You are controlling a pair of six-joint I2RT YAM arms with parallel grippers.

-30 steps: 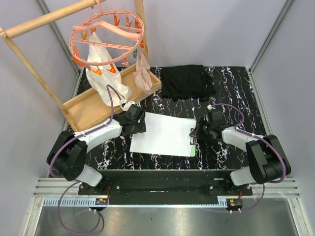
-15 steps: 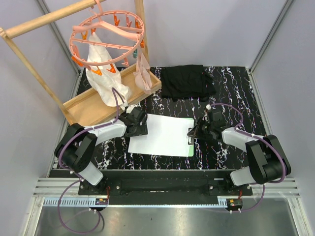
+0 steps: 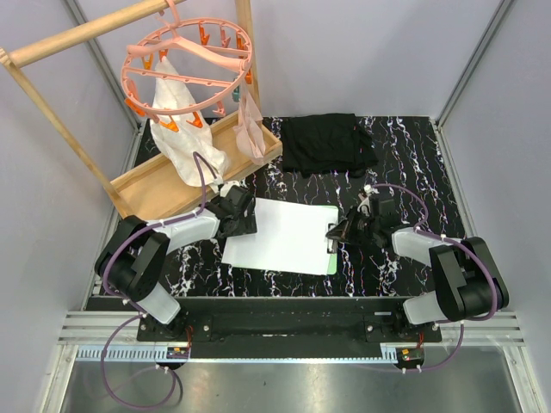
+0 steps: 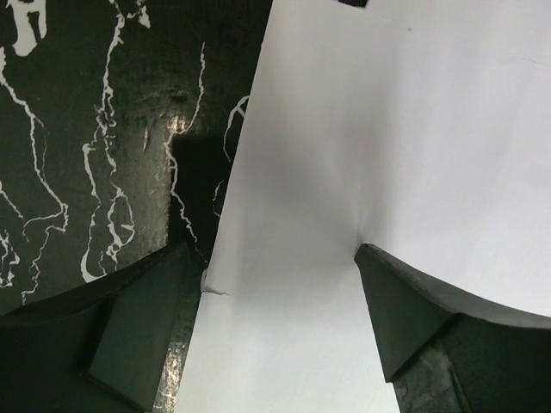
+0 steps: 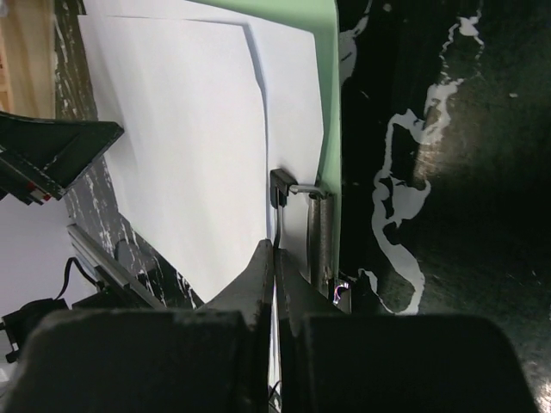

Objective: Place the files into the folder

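Top external view: the files (image 3: 288,234) lie flat at the centre of the frame on the folder (image 3: 335,261), whose mint edge shows along their right side. The left gripper (image 3: 241,217) sits at the sheets' left edge, and the right gripper (image 3: 338,235) at the folder's right edge. A black cloth (image 3: 327,142) lies above them on the marbled table (image 3: 405,163).

In the left wrist view the claw stands wide. One finger rests on the table at lower left, and the other sits over the paper at lower right.

In the right wrist view the fingers are pinched together on the wire lever of the clip (image 5: 297,191).
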